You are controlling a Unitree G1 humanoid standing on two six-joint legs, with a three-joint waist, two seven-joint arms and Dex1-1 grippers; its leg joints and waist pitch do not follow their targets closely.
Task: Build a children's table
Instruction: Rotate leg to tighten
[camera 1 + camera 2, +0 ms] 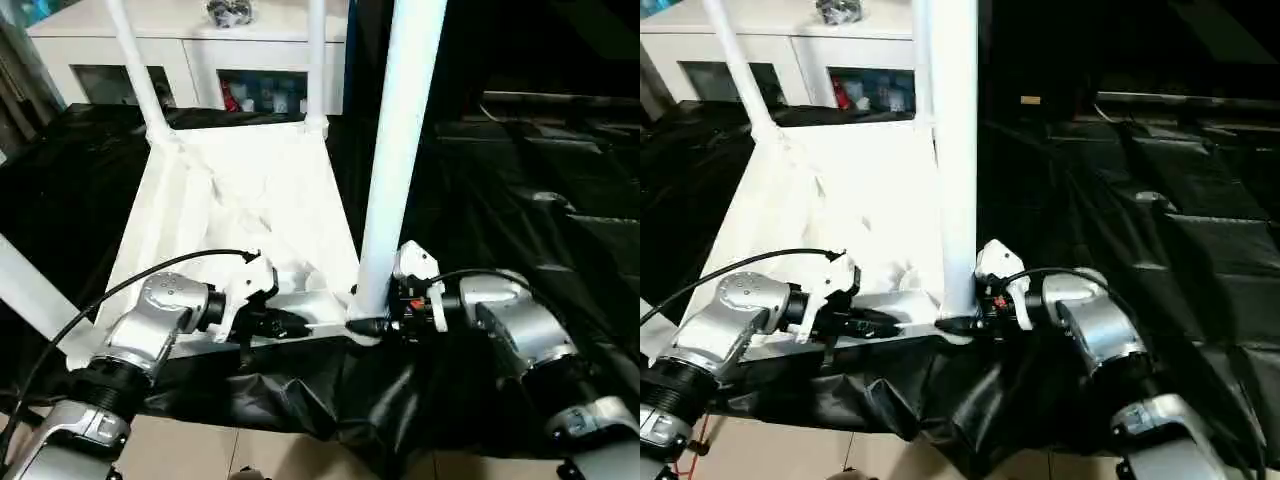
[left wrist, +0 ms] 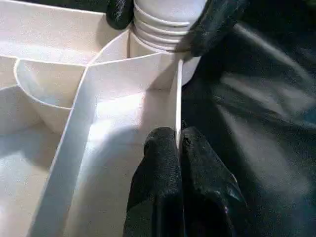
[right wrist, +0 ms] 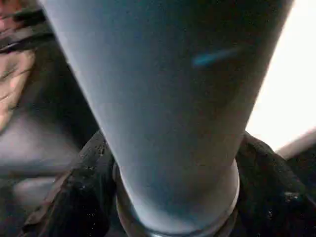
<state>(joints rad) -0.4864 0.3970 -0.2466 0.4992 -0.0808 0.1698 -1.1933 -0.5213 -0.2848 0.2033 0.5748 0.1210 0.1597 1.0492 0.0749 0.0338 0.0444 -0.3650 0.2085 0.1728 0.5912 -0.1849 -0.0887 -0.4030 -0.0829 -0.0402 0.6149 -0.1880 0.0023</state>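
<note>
The white tabletop (image 1: pixel 250 200) lies upside down on a black sheet, ribbed underside up. Three legs stand in its corner sockets: far left (image 1: pixel 135 70), far right (image 1: pixel 316 60) and near right (image 1: pixel 400 150). A fourth leg (image 1: pixel 30 290) slants off the near left corner. My left gripper (image 2: pixel 177 148) is shut on the thin near rim of the tabletop, close to the near right socket. My right gripper (image 1: pixel 365 325) is at the foot of the near right leg (image 3: pixel 163 98), with one black finger (image 2: pixel 212 24) pressed on each side of its ribbed base.
A white cabinet (image 1: pixel 200 50) with glass doors stands behind the tabletop. The black sheet (image 1: pixel 520 180) lies in wrinkles to the right and hangs over the near edge above a tiled floor (image 1: pixel 200 450). A black cable (image 1: pixel 120 290) loops from my left wrist.
</note>
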